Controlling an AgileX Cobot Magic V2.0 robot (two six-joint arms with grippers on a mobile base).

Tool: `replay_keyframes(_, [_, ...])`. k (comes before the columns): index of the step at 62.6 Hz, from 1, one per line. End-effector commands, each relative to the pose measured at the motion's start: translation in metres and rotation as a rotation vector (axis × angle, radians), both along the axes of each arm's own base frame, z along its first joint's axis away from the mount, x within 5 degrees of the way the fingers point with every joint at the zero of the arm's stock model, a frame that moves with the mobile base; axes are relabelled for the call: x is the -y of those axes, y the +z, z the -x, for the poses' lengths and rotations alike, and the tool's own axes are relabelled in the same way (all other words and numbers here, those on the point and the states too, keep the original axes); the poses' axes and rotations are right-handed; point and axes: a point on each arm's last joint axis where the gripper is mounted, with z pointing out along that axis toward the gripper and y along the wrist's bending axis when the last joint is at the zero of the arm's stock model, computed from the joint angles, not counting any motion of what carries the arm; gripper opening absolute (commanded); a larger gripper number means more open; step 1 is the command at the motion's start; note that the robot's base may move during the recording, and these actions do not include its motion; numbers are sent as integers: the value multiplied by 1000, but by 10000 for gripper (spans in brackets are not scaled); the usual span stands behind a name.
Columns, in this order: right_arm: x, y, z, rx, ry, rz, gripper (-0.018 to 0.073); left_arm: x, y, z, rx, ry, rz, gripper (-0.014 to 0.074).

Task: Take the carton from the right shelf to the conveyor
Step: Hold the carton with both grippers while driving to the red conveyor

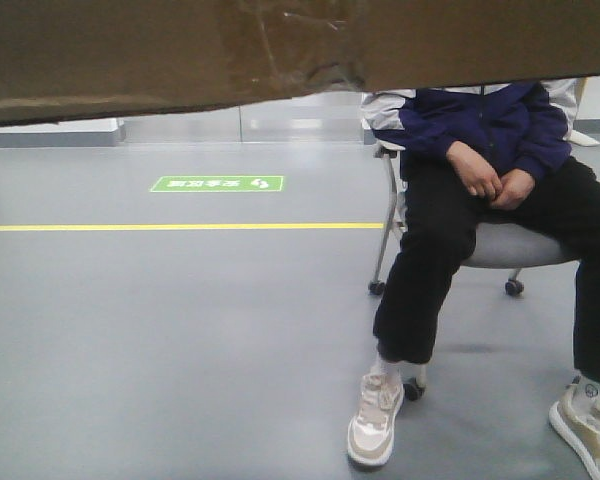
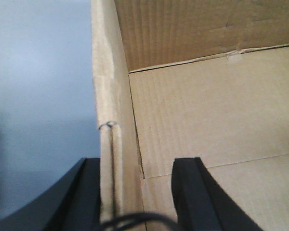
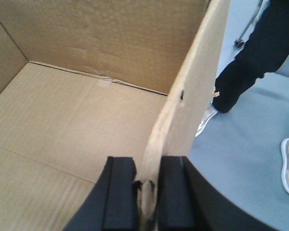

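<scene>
Front view: the carton (image 1: pixel 130 50), plain brown with crinkled clear tape (image 1: pixel 290 45), spans the top edge above the grey floor (image 1: pixel 180 330).

Left wrist view: the left gripper (image 2: pixel 137 192) straddles its corrugated wall, a gap showing on the inner side. I cannot tell whether it grips.

Right wrist view: the right gripper (image 3: pixel 147 166) pinches a side wall tight, crumpling its edge.
</scene>
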Motion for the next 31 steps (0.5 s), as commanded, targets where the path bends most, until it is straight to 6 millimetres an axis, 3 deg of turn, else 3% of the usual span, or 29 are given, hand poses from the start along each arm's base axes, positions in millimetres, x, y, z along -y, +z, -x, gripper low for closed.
replay_keyframes(1, [-4,9,1,73,23,-54,-67,5,4,4,28,-57,11,-16])
replay_keyframes(31, [-4,12,-1,98,19,-66,-67,5,4,4,28,-57,11,-16])
